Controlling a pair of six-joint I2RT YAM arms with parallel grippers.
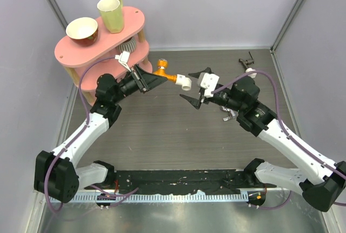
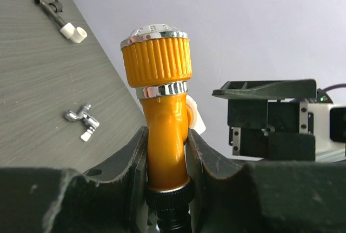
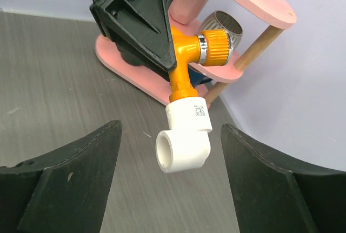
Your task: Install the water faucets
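Top: my left gripper clamps the small orange plastic tap with a silvery-capped orange knob above the surface, short white elbow pipe fitting on its end. Left wrist: jaws pinch its body. Right wrist: my right gripper stands apart, flanking the fitting, not touching.

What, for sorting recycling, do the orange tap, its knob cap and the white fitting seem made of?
Orange tap: glossy moulded plastic, judging by even colour and ribbing. Knob cap: mirror-bright silvery, chromed metal or plated plastic. White fitting: probably plastic, smooth satin, printed code.
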